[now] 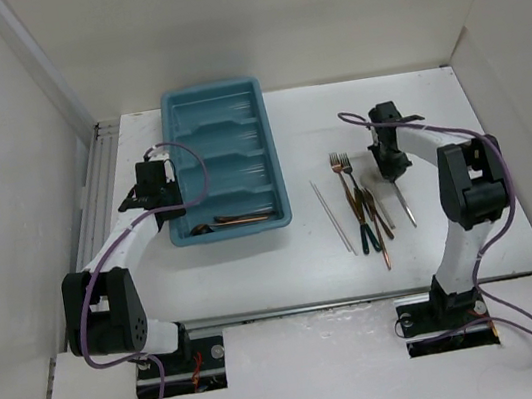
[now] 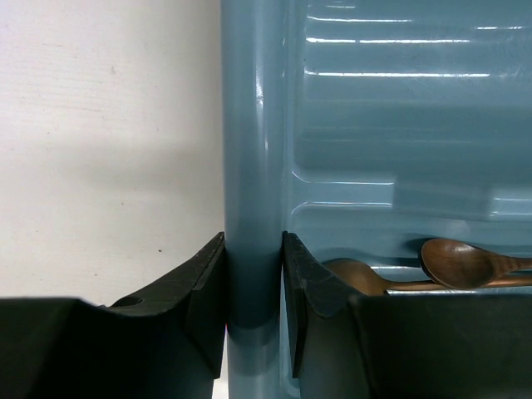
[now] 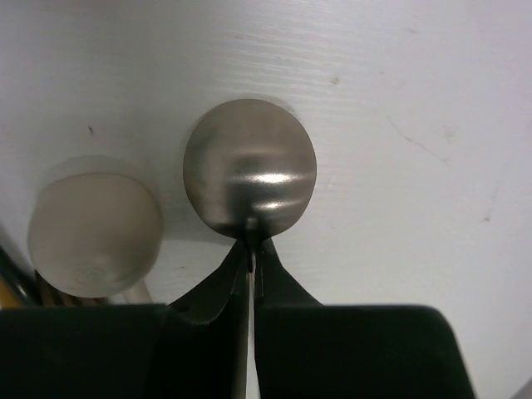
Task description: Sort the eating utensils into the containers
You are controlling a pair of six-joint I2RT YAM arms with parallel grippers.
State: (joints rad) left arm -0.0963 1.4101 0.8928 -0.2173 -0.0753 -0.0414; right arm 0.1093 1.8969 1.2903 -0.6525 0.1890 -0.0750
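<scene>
right pincer [image 3: 252, 249]: closed tight on the neck of the silver spoon [image 3: 249, 166]; bowl just ahead of the tips, over the worktop [image 3: 432, 100]
left pincer [image 2: 253, 274]: clamped across the rim of the tray [image 2: 253, 150]; copper spoons [image 2: 465, 262] inside, just to its right
risk 1: thin pinch at the neck, so the spoon could swivel or slip in transit
risk 2: pale spoon bowl [image 3: 93, 224] close on right pincer's left, could get nudged
risk 3: any left arm shift drags the tray off target

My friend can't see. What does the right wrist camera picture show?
Two black fingers pinch the neck of a shiny round silver spoon, with the white table behind it. A blurry pale round shape sits to the spoon's left.
</scene>
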